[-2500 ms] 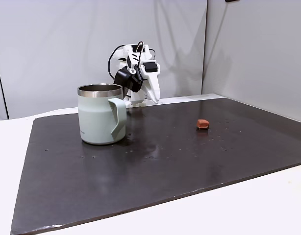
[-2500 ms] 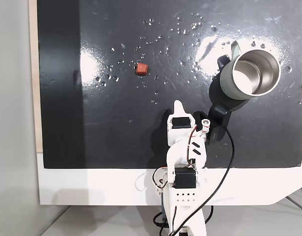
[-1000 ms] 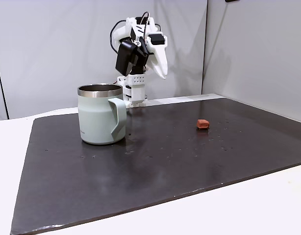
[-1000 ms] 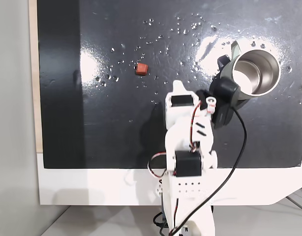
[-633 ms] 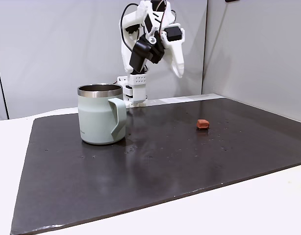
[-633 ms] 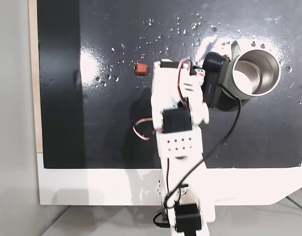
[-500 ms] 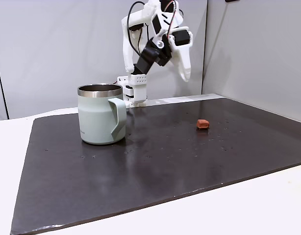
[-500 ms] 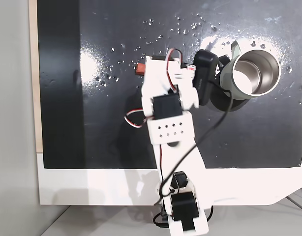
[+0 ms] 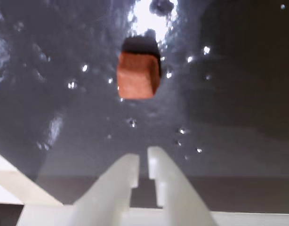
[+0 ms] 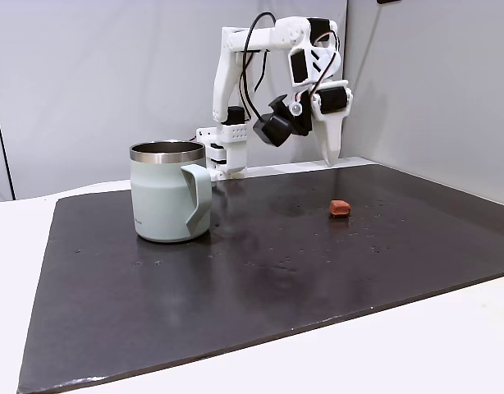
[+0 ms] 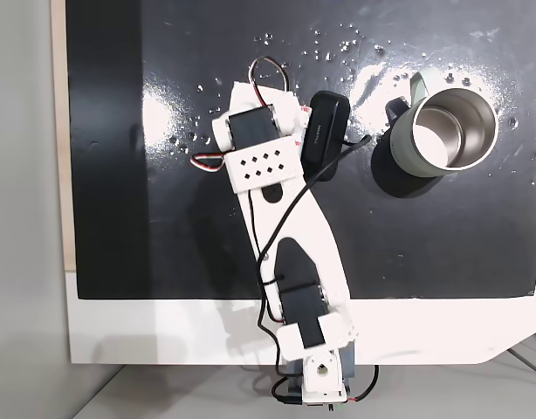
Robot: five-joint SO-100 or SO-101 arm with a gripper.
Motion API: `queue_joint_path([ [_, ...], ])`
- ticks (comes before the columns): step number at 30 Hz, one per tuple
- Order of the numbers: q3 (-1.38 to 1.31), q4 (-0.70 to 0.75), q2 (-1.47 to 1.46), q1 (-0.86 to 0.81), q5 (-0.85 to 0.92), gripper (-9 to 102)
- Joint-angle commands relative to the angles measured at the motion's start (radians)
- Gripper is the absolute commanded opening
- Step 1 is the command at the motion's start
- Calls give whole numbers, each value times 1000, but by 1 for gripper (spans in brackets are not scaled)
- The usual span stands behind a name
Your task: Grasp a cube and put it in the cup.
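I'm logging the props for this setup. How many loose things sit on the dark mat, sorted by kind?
Cubes: 1, the reddish-brown cube, lying on the mat just ahead of the claw.
Cups: 1, the mint-green cup, standing upright and apart from the cube.
Total: 2.

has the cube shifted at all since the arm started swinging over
No. In a fixed view the cube sits at the same spot on the dark mat, equally far right of the mug as before.
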State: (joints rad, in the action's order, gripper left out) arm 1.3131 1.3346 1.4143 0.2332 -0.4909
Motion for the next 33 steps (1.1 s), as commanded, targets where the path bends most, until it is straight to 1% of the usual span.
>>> queue_joint_path([
  [1,-150,31,-77,-2,-11,0],
  [6,-291,89,-206,11,-5,0],
  [13,-333,123,-281,11,-17,0],
  [14,-333,126,-287,8,-17,1],
  [18,-348,141,-319,11,5,23],
  [20,-354,147,-333,12,6,27],
  [33,-448,181,-426,15,8,27],
])
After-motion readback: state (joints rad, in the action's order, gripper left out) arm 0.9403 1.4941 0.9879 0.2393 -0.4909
